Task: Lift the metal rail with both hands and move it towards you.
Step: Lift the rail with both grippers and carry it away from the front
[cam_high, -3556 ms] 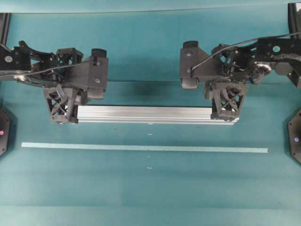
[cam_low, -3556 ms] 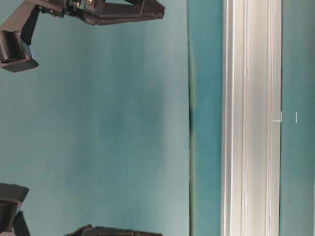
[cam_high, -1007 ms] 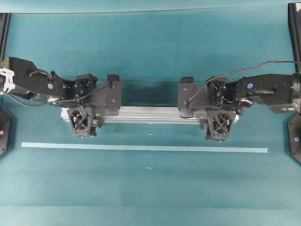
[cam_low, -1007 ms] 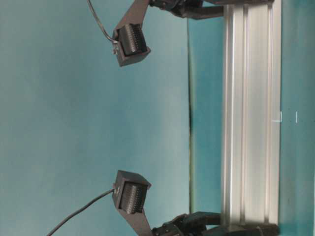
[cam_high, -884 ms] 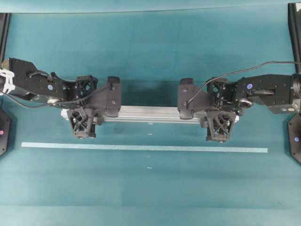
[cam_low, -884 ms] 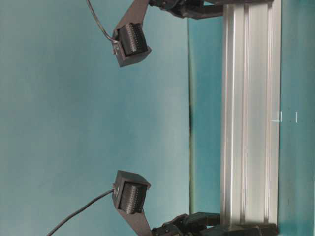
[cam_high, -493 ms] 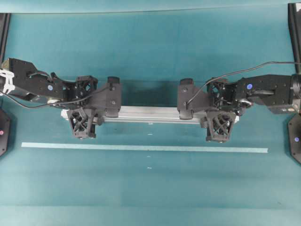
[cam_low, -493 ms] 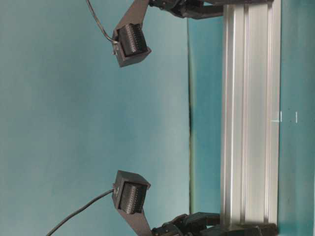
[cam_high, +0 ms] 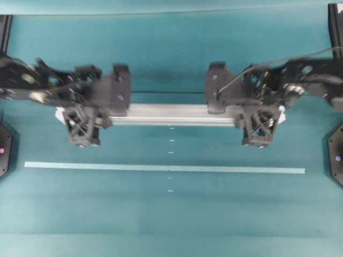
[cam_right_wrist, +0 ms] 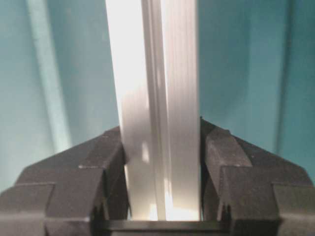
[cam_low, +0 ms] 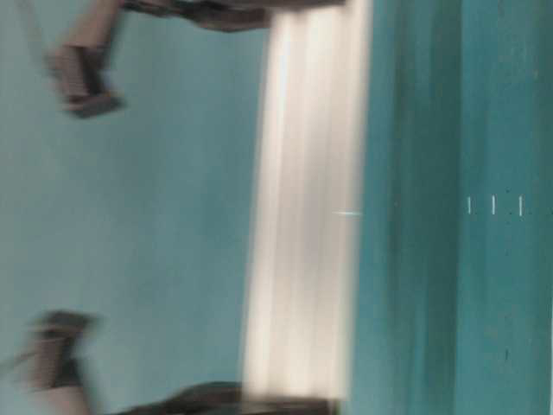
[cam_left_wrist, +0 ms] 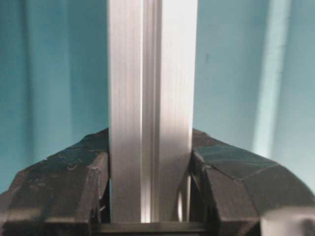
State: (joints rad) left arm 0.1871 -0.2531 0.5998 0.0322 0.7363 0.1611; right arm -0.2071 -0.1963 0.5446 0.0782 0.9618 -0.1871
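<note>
Since a second ago both my arms have risen with the rail, and it now sits nearer the bench's far edge in the overhead view, off the surface in the blurred table-level view. Its long axis runs left to right, parallel to the tape and to the bench's near edge, level. My left gripper is clamped on the rail near its left end, fingers pressed to both sides. My right gripper is clamped likewise near the right end.
</note>
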